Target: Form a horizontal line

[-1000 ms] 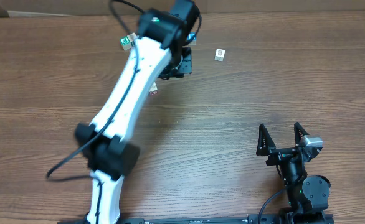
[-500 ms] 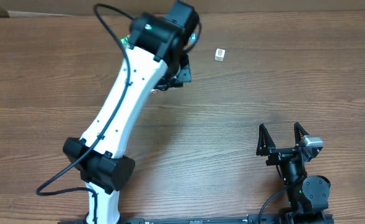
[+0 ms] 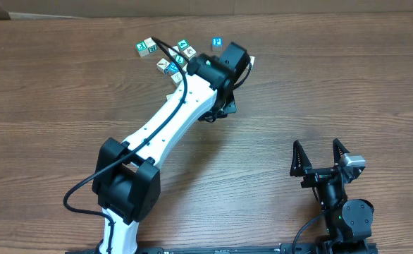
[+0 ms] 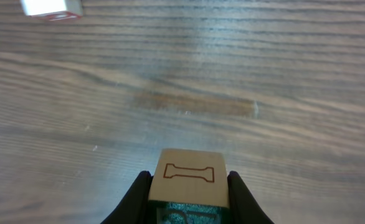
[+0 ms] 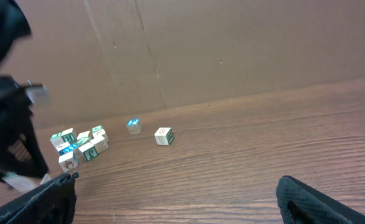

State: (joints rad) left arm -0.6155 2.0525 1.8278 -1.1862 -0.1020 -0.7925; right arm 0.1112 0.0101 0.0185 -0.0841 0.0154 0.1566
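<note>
Overhead, the left arm (image 3: 168, 127) stretches diagonally across the table (image 3: 319, 92), its wrist near the far middle. A cluster of cubes (image 3: 165, 56) lies just beyond it, with one blue-marked cube (image 3: 218, 42) a little to the right. No finished line shows here. The right gripper (image 3: 319, 156) rests near the front edge, fingers spread wide, holding nothing.

In the left wrist view, the left gripper (image 4: 189, 190) is closed on a tan cube (image 4: 188, 182) with a thin red outline on its top face and green markings on its front. A red-edged cube (image 4: 50, 9) sits at the top left corner, well apart.

In the right wrist view, the open fingertips (image 5: 307, 199) frame the bottom. The cluster sits far left, with a lone white cube (image 5: 163, 135) to its right.
</note>
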